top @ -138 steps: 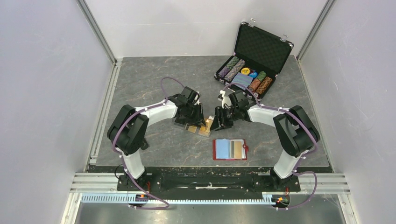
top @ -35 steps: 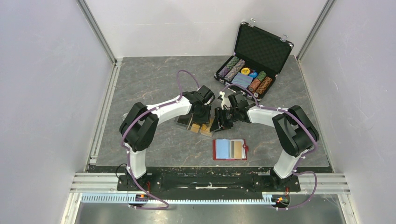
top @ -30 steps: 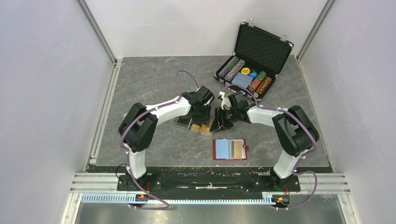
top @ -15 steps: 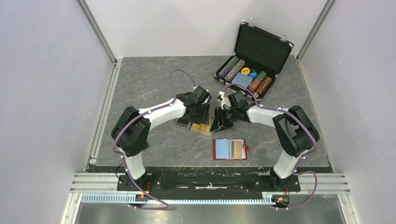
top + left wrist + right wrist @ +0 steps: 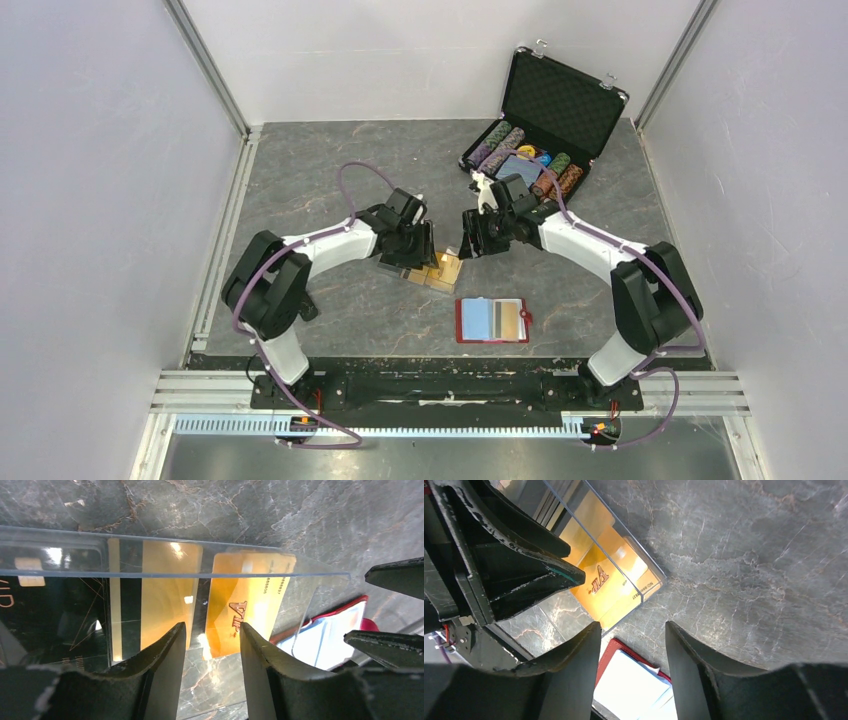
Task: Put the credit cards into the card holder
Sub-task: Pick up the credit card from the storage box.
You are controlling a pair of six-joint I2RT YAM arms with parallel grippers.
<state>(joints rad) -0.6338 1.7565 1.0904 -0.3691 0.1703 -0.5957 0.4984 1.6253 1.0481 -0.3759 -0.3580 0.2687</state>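
Under the left fingers [image 5: 162, 655], which stand apart and empty, I see the credit cards [image 5: 247, 605] lying in the clear tray [image 5: 175, 573]. The right fingers [image 5: 574, 665] are also apart and empty, near the tray's end. The card holder [image 5: 491, 320] lies open on the desk [image 5: 330, 170] just past them.

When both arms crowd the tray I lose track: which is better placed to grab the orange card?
Left, probably: the left gripper hangs open right over the clear tray, at the orange card's edge; the right gripper, also open, sits beyond the tray's end.
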